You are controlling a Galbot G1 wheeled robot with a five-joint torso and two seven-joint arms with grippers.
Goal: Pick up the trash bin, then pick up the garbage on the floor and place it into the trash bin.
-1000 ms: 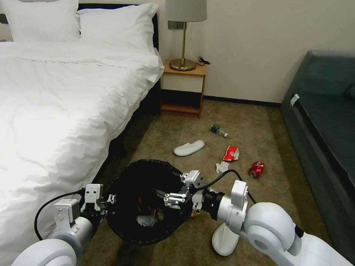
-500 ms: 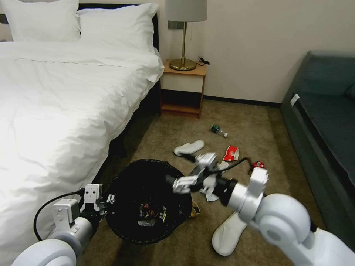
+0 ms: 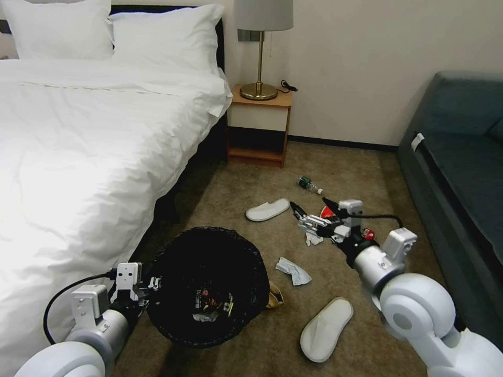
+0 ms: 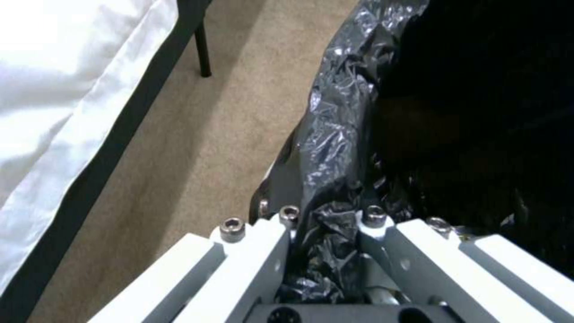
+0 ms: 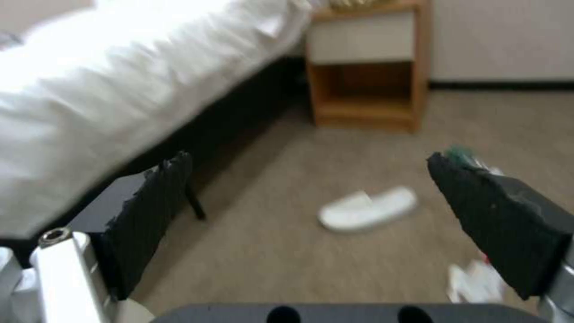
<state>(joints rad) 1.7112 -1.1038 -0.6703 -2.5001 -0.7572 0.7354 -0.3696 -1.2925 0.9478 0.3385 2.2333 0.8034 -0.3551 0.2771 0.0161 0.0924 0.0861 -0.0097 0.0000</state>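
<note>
Tissue [image 3: 314, 239] lies just beneath parted right fingers [image 3: 298, 209].

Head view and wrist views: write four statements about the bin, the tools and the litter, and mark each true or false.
1. The left tool is shut on the trash bin at its bag-lined rim. True.
2. The right tool grips a white slipper. False: it is open and empty, above the carpet near the tissue.
3. The green bottle lies inside the bin. False: it lies on the carpet.
4. One slipper lies near the bed. True.
</note>
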